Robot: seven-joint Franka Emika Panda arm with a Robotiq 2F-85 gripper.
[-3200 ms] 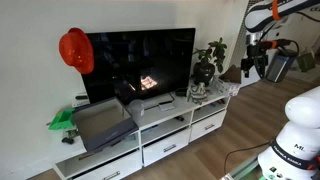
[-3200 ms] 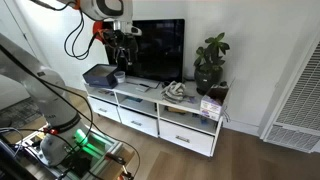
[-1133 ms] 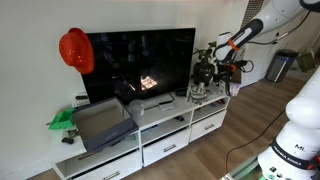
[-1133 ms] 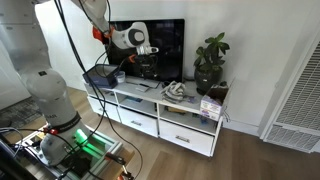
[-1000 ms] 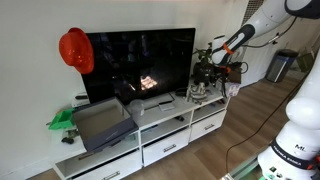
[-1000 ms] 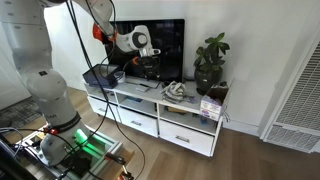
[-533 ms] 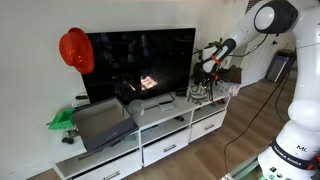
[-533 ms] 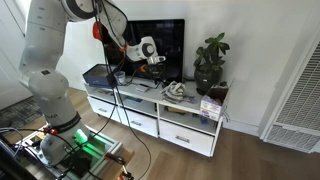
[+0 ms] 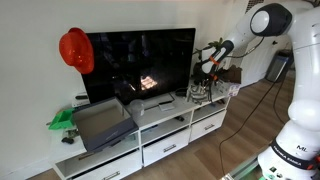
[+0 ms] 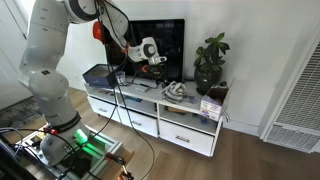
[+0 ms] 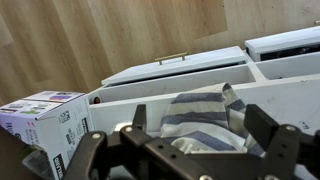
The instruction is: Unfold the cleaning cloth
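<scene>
Swinging in from in front of the white cabinet surface (image 10: 143, 89), your claw (image 10: 160, 70) now hangs above the crumpled blue-and-white striped cloth (image 11: 205, 108), which lies just beside the green potted plant. The jaws stand wide, grasping nothing. You're on approach; the cloth is not yet unfolded, so descend and pinch an edge.

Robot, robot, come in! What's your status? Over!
Hand open, over the cloth. Cloth crumpled, not yet unfolded. Purple box close beside it. Over.
</scene>
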